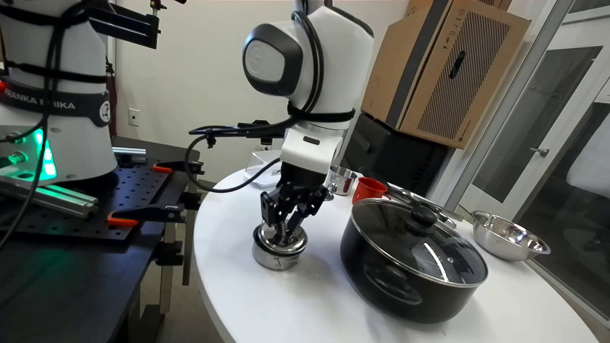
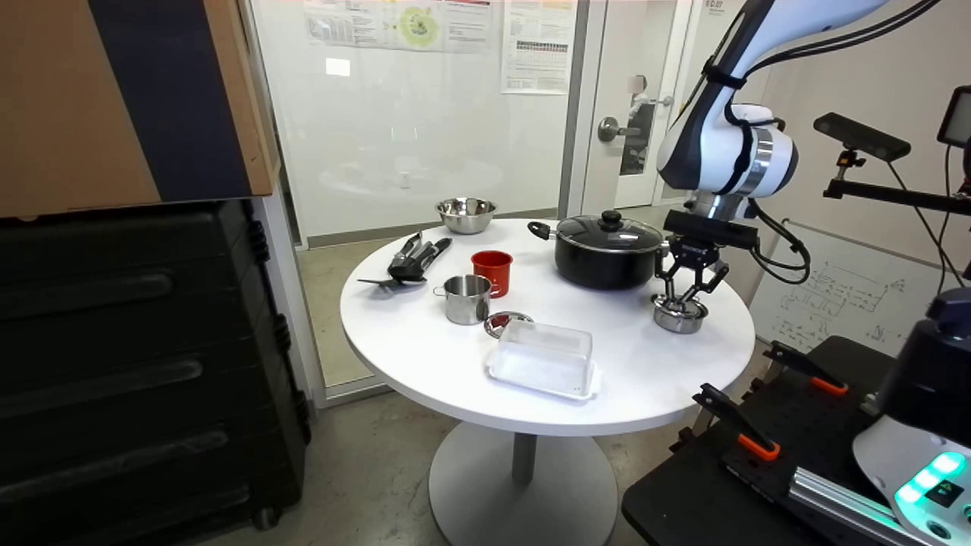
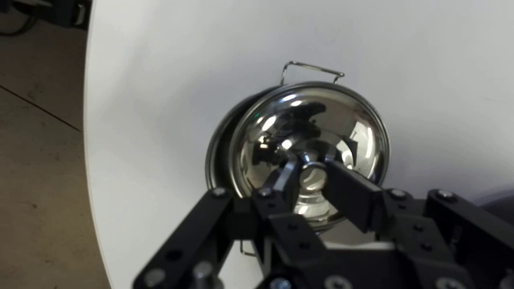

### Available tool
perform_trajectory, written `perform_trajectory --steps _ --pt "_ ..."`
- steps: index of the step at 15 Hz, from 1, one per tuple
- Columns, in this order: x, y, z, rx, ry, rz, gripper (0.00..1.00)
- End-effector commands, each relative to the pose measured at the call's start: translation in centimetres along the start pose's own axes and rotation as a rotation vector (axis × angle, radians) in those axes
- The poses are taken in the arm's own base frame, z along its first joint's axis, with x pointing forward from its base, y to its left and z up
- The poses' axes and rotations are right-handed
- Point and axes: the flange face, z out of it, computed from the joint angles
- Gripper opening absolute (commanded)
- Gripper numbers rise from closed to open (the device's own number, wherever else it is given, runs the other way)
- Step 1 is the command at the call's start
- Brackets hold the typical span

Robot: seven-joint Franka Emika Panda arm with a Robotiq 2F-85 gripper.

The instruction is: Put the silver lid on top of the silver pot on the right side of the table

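Note:
The silver lid (image 3: 305, 104) is round, shiny steel with a small central knob. My gripper (image 3: 313, 166) is shut on that knob, with a finger against each side. The lid sits over the silver pot (image 3: 215, 164), shifted to the right in the wrist view, so a dark crescent of the pot's opening shows on the left. In an exterior view the lid (image 1: 274, 240) is on or just above the pot's rim (image 1: 275, 261); I cannot tell if it touches. The pot (image 2: 677, 324) stands upright near the table edge, with the gripper (image 2: 677, 298) directly above.
A large black pot with a dark glass lid (image 1: 414, 281) stands beside the silver pot. On the white table (image 2: 425, 341) are a red mug (image 2: 492, 273), a taller steel pot (image 2: 466, 302), another small steel lid (image 2: 497, 326), a clear-covered dish (image 2: 542, 360), utensils (image 2: 413, 262) and a steel bowl (image 2: 466, 218).

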Motion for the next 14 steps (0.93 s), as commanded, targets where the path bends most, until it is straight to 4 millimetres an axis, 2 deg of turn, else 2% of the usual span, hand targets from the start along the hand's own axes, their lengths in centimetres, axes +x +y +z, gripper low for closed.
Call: perform_trajectory --steps 1,9,10,11,14 --pt "0.49 -0.18 0.14 -0.016 0.001 0.014 0.06" --pt "0.78 0.18 0.14 -0.018 0.009 0.027 0.06" --pt "0.74 0.17 0.13 -0.019 0.012 0.028 0.48" --pt "0.68 0.15 0.1 -0.019 0.014 0.027 0.49" --pt "0.42 -0.1 -0.46 -0.01 0.011 0.01 0.71"
